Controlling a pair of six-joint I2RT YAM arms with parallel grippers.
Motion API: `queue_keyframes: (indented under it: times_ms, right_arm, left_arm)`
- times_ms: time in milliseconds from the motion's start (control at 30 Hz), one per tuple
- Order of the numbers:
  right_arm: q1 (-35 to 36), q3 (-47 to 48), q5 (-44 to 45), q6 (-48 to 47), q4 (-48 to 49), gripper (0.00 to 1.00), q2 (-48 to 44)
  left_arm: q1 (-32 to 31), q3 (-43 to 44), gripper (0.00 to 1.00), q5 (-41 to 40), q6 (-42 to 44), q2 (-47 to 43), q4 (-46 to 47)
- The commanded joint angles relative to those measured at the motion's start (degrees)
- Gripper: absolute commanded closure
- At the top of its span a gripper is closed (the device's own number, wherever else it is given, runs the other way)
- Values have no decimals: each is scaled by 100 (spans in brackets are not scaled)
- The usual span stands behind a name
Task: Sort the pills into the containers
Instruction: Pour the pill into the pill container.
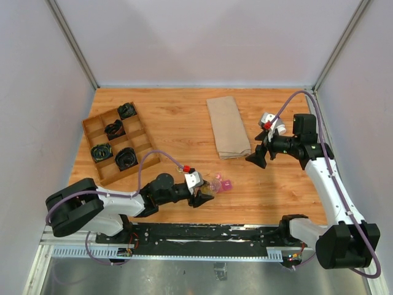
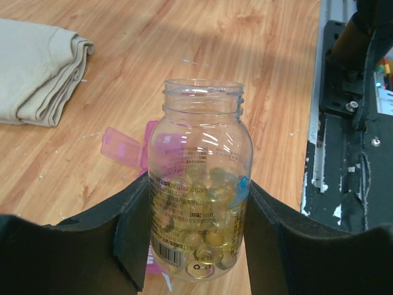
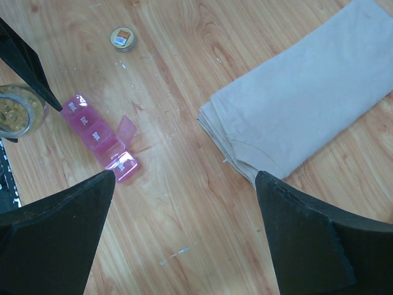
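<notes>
My left gripper [image 2: 199,184] is shut on a clear, uncapped bottle [image 2: 199,184], its fingers [image 2: 132,239] pressing both sides. Yellow gel pills [image 2: 212,246] fill the bottle's lower half. In the top view, this gripper [image 1: 206,193] holds the bottle [image 1: 213,184] low over the table's front middle. The pink containers [image 3: 98,135] lie just past the bottle's mouth, with one lid [image 3: 126,129] flipped up. They also show as pink containers [image 1: 225,184] and pink containers [image 2: 123,144]. My right gripper [image 3: 184,178] is open and empty, raised over bare wood just right of the cloth's front end, at right gripper [image 1: 258,158].
A folded beige cloth [image 1: 228,126] lies at the table's back middle. A wooden divided tray [image 1: 101,114] with black items sits at the left. A small round cap [image 3: 123,39] lies on the wood near the containers.
</notes>
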Motion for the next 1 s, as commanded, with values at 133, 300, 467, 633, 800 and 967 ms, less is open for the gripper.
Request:
queue_keyframes:
  times_ms: [133, 300, 467, 633, 800, 967]
  right_arm:
    - [-234, 396, 237, -407, -572, 1, 209]
    - [-417, 455, 422, -326, -599, 1, 286]
    - [-467, 437, 607, -108, -456, 1, 338]
    - [-470, 425, 566, -92, -461, 1, 333]
    - [-470, 415, 537, -90, -468, 1, 304]
    - [-469, 408, 520, -93, -469, 1, 314]
  left_arm:
    - [-5, 885, 100, 132, 556, 360, -1688]
    - [38, 1445, 100, 272, 722, 611, -2575]
    - [78, 1795, 100, 288, 749, 790, -3157]
    - [102, 2032, 100, 275, 714, 881, -3547]
    - [101, 2207, 100, 266, 713, 870, -3864]
    - [111, 2359, 100, 181, 675, 860, -4256]
